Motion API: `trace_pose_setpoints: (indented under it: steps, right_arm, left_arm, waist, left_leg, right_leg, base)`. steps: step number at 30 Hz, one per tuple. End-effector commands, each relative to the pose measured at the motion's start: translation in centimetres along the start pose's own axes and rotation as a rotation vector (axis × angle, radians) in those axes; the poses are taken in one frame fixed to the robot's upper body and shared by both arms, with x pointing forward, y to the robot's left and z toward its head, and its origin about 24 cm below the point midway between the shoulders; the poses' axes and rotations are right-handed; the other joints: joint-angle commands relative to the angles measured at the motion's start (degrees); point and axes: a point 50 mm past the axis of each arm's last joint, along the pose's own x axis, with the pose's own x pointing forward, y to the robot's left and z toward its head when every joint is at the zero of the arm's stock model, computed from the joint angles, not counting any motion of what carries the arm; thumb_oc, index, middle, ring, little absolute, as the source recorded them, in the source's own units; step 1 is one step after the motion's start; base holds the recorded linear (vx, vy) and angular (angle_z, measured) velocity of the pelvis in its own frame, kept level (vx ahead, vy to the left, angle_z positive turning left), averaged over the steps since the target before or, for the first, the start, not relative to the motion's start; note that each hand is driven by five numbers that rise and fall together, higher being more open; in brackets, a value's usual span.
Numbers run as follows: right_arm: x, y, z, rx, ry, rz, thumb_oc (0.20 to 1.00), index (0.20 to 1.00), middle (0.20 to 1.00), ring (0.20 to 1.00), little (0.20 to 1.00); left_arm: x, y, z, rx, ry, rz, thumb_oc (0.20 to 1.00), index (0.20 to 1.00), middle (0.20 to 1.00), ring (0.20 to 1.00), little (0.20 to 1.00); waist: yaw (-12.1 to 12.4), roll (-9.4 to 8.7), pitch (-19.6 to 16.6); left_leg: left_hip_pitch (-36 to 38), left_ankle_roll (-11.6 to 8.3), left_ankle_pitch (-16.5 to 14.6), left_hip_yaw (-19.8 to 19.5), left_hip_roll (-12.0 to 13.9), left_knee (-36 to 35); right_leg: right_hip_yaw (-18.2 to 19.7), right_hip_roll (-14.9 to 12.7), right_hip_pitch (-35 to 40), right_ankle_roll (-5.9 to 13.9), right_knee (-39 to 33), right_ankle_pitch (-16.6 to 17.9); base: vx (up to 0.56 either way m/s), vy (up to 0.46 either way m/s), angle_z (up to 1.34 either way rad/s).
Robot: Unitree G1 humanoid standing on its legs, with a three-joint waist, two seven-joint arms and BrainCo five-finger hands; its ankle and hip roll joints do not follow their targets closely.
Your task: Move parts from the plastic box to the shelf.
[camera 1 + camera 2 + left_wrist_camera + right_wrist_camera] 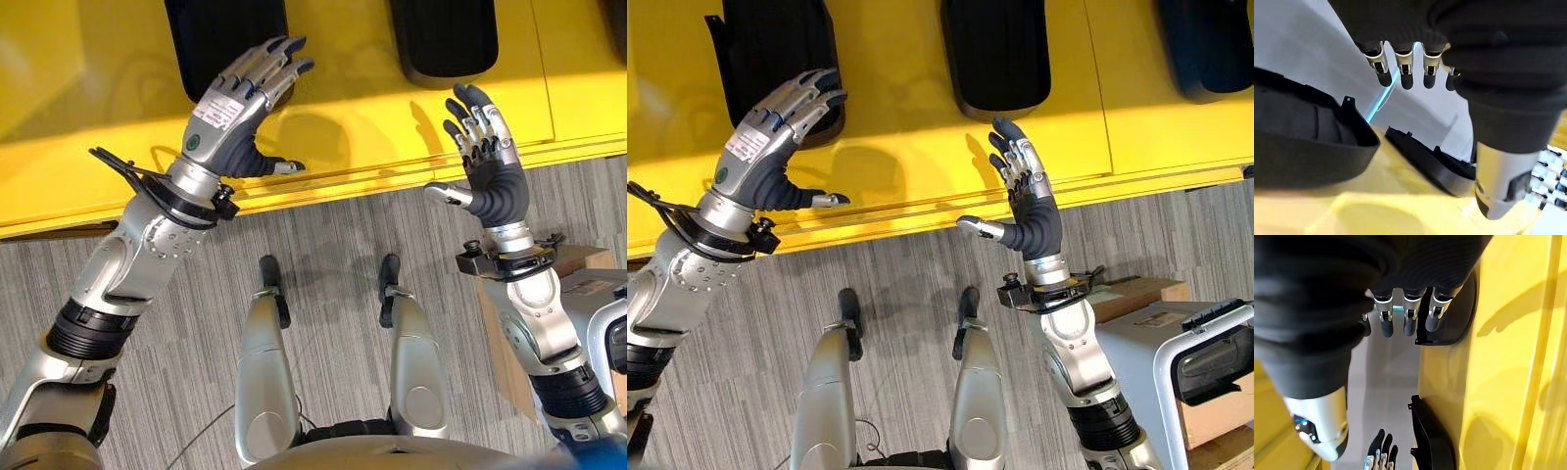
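Observation:
Several black plastic parts lie on the yellow shelf [372,117]: one [225,39] beyond my left hand, one [446,39] beyond my right hand, and a third [1210,44] further right. My left hand [235,108] hovers over the shelf's front, fingers straight and spread, its fingertips over the near end of the left part. My right hand [485,166] stands upright at the shelf's front edge, open and holding nothing. In the left wrist view its straight fingers [1406,63] hang above two black parts [1303,142]. The pale grey plastic box [1136,367] stands at the lower right, beside my right forearm.
A brown cardboard box [1136,294] sits on the grey carpet [333,235] just behind the plastic box. The shelf's front lip [353,181] runs across between both hands and the floor. Bare yellow surface lies between the left and middle parts.

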Motion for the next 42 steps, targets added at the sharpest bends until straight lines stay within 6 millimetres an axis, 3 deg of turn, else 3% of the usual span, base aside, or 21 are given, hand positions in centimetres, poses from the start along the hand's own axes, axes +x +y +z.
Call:
trace_pose_setpoints:
  steps: [1, 13, 30, 34, 40, 42]
  right_arm:
    - [0.2, -0.4, 2.5, 0.021, -0.135, -0.014, 1.000, 1.000, 1.000, 1.000, 1.000]
    - [0.1, -0.6, 2.8, 0.002, -0.143, -0.008, 1.000, 1.000, 1.000, 1.000, 1.000]
    - [0.0, -0.2, 2.7, 0.015, -0.132, 0.017, 1.000, 1.000, 1.000, 1.000, 1.000]
    - [0.0, -0.2, 2.7, 0.014, -0.130, 0.023, 1.000, 1.000, 1.000, 1.000, 1.000]
    - [0.0, -0.2, 2.7, 0.015, -0.135, 0.023, 1.000, 1.000, 1.000, 1.000, 1.000]
    - [0.1, -0.4, 2.7, 0.004, -0.132, 0.019, 1.000, 1.000, 1.000, 1.000, 1.000]
  left_arm:
    - [-0.1, 1.1, 1.2, -0.034, -0.069, 0.053, 1.000, 1.000, 1.000, 1.000, 1.000]
    - [-0.5, 1.3, 3.0, -0.098, -0.158, 0.001, 1.000, 1.000, 1.000, 1.000, 1.000]
    - [-2.3, -2.8, 3.2, -0.306, -0.098, -0.243, 1.000, 1.000, 1.000, 1.000, 1.000]
    - [-2.9, -4.0, 2.4, -0.325, -0.034, -0.272, 1.000, 1.000, 1.000, 1.000, 1.000]
    - [-3.2, -3.5, 0.7, -0.261, 0.042, -0.213, 1.000, 1.000, 1.000, 1.000, 1.000]
    - [-3.6, -3.1, -0.8, -0.222, 0.116, -0.166, 1.000, 1.000, 1.000, 1.000, 1.000]
  waist:
    - [-0.2, -0.41, -4.1]
    - [-0.2, -0.44, -3.9]
    - [-0.4, -0.53, -3.1]
    - [-0.4, -0.69, -3.0]
    - [-0.3, -0.70, -2.9]
    - [-0.2, -0.74, -2.9]
  left_leg:
    - [-0.5, -1.12, 0.9, -2.0, 1.6, -1.7]
    - [-0.4, -1.05, 1.0, -2.1, 1.6, -1.9]
    - [-0.5, -0.80, 0.8, -1.9, 1.5, -1.3]
    - [-0.6, -0.73, 0.7, -1.9, 1.5, -1.1]
    - [-0.8, -0.77, 0.6, -1.9, 1.5, -0.9]
    - [-0.9, -0.83, 0.5, -1.9, 1.4, -0.8]
  right_leg:
    - [-0.8, 0.2, 3.9, -0.40, 2.0, -3.0]
    - [-0.9, 0.1, 4.3, -0.29, 1.6, -3.0]
    - [-0.4, 0.2, 3.9, -0.34, 2.1, -3.1]
    - [-0.4, 0.2, 3.7, -0.36, 2.4, -3.1]
    - [-0.3, 0.3, 3.3, -0.44, 2.6, -3.2]
    - [-0.2, 0.3, 3.2, -0.51, 2.6, -3.2]
  base:
    - [0.00, 0.000, 0.00]
    - [0.00, 0.000, 0.00]
    - [0.00, 0.000, 0.00]
    - [0.00, 0.000, 0.00]
    - [0.00, 0.000, 0.00]
    - [0.00, 0.000, 0.00]
